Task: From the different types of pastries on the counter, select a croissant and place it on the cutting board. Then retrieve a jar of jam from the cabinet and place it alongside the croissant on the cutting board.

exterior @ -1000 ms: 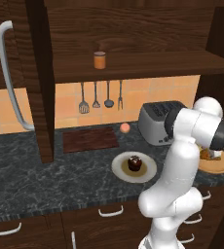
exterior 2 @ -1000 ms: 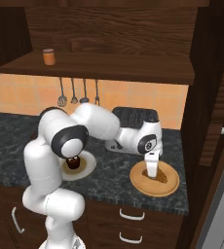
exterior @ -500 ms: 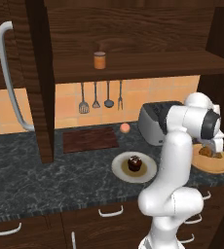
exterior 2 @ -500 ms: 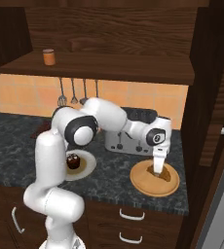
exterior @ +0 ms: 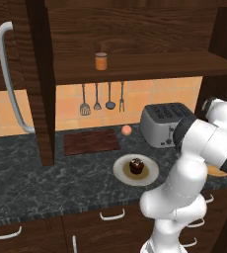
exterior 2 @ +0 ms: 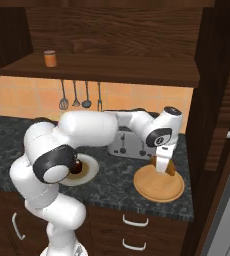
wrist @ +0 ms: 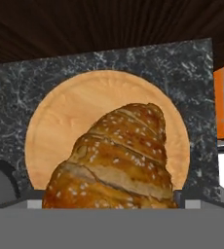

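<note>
A golden croissant [wrist: 116,160] with seeds is held above a round wooden plate [wrist: 60,121] at the counter's right end. My gripper [exterior 2: 162,165] holds it off the plate, the jaws on either side of the croissant [exterior 2: 170,168]; the tips are mostly hidden. The dark cutting board [exterior: 91,142] lies against the wall to the left, bare. An orange jam jar [exterior: 101,61] stands on the open shelf above, and the right base view has that jar [exterior 2: 49,58] at its upper left.
A silver toaster [exterior: 165,123] stands just left of the wooden plate [exterior 2: 159,186]. A white plate with a chocolate cupcake [exterior: 135,168] is mid-counter, a small peach ball [exterior: 127,130] behind it. Utensils [exterior: 100,99] hang on the wall. A dark cabinet side closes off the right.
The arm has swung further right and the hand has risen from the wooden plate, lifting the croissant with it.
</note>
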You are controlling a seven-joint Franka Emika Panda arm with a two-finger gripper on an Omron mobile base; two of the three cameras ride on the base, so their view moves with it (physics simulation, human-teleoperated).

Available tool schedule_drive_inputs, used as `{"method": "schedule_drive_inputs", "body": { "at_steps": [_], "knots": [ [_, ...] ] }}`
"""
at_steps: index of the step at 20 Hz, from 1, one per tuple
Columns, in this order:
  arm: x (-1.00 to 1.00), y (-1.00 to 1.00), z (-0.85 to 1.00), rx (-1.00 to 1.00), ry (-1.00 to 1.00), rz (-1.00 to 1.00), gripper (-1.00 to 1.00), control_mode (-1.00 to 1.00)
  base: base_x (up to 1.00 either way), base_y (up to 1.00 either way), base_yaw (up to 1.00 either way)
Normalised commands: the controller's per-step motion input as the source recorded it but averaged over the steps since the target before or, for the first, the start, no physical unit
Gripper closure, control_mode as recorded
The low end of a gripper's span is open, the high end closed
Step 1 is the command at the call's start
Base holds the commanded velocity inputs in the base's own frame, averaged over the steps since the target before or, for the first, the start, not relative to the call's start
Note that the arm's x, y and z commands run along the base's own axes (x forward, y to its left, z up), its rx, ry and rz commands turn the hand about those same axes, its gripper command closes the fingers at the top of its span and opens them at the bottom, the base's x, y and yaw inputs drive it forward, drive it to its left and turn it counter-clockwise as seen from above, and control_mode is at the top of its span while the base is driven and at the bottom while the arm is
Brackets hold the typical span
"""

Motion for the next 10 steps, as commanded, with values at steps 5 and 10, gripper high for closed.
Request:
{"method": "schedule_drive_inputs", "body": {
  "at_steps": [5, 10],
  "knots": [
    [-0.46, 1.0, 0.59, -0.29, -0.36, 0.13, 1.0, -1.0, 0.0, 0.0, 0.0],
    [-0.5, 1.0, 0.92, -0.27, -0.3, 0.28, 1.0, -1.0, 0.0, 0.0, 0.0]
  ]
}}
